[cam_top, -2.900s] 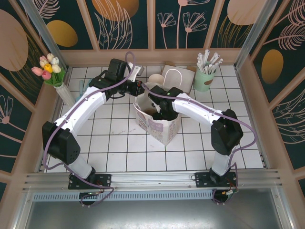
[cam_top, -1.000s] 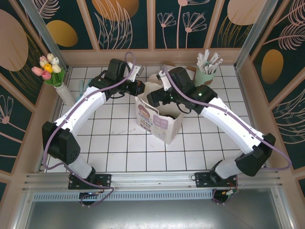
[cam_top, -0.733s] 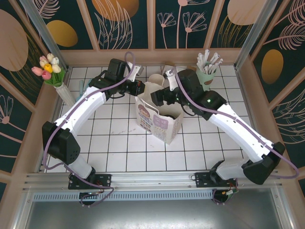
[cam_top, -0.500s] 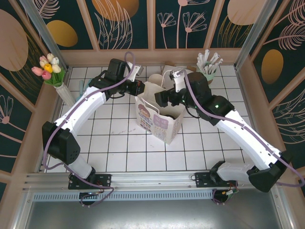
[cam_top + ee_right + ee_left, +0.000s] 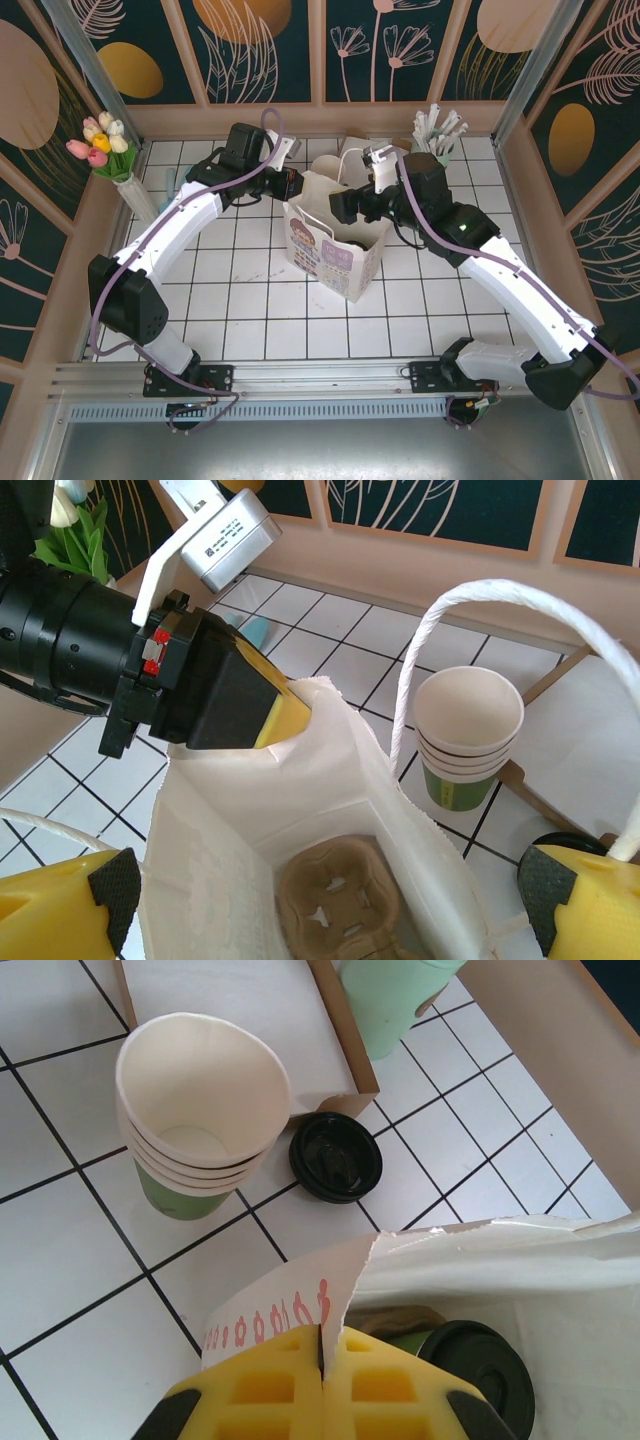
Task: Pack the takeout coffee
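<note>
The white paper bag [image 5: 335, 255] stands open on the tiled table. My left gripper [image 5: 322, 1352] is shut on the bag's torn back rim, and its yellow pads [image 5: 283, 717] show pinching that edge in the right wrist view. Inside the bag sits the takeout coffee [image 5: 478, 1372], dark green with a black round top, beside a brown cardboard carrier [image 5: 345, 900] on the bag's floor. My right gripper [image 5: 325, 910] hangs open above the bag's mouth with nothing between its fingers; from above it [image 5: 340, 207] is over the bag's back edge.
A stack of cream paper cups [image 5: 200, 1110] stands behind the bag, with a loose black lid [image 5: 335, 1157] and a cardboard tray [image 5: 345, 1070] next to it. A mint-green cup of straws [image 5: 432, 160] is at the back right, a tulip vase [image 5: 105, 150] at the back left. The bag's rope handle [image 5: 425, 675] arches up.
My right arm has risen out of the bag, still open. The left gripper kept its hold on the rim.
</note>
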